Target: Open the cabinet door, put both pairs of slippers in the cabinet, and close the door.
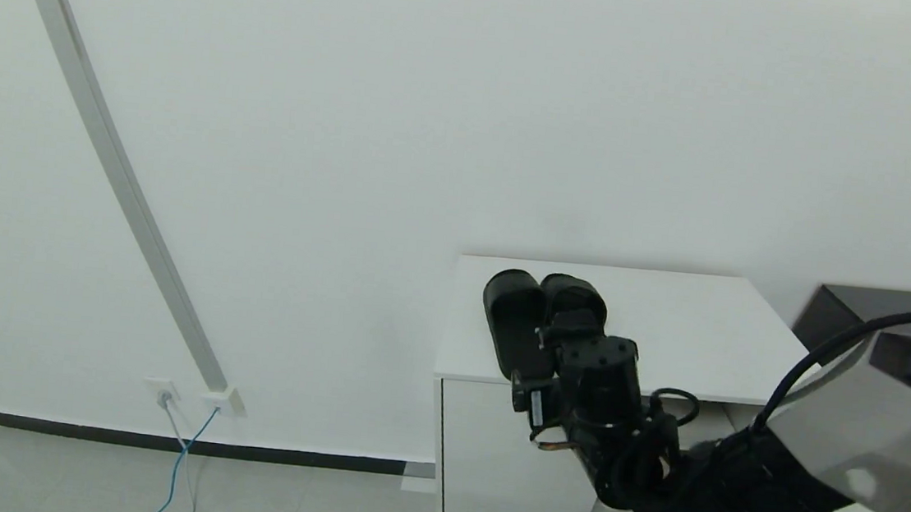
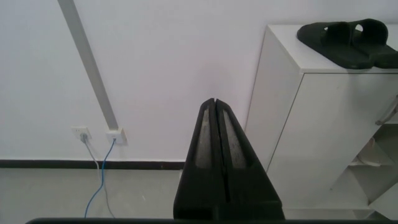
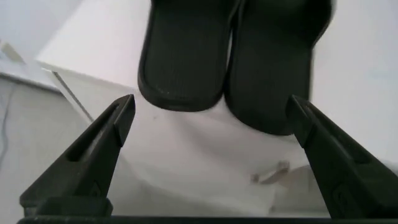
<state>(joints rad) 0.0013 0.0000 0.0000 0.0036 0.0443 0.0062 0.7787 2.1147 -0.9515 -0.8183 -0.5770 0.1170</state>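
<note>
Cabinet (image 1: pixel 664 324) first: we are looking at a white unit standing against the wall. Its flat top is carrying a black pair of slippers (image 1: pixel 516 319), lying side by side and touching, heels near the front edge. In the left wrist view we are seeing shelves past the edge of the door (image 2: pixel 323 137). It is probably standing ajar already, though we are not able to say so for sure from this angle.

Our right hand (image 3: pixel 211 106) is hovering just in front of the heels with its fingers spread wide. One finger is sitting off each outer side of the pair, touching neither. Our left hand (image 2: pixel 214 109) is hanging well apart to the left of the cabinet, fingers pressed together on nothing.

We are judging the step in hand to be gripping the pair. To do it well, we are aiming to hold the right hand level with the soles and slide it forward until both heels are sitting deep between the fingers. We are then centring on the seam where the slippers are meeting and squeezing both together, so neither is slipping out or being pushed back across the top.
</note>
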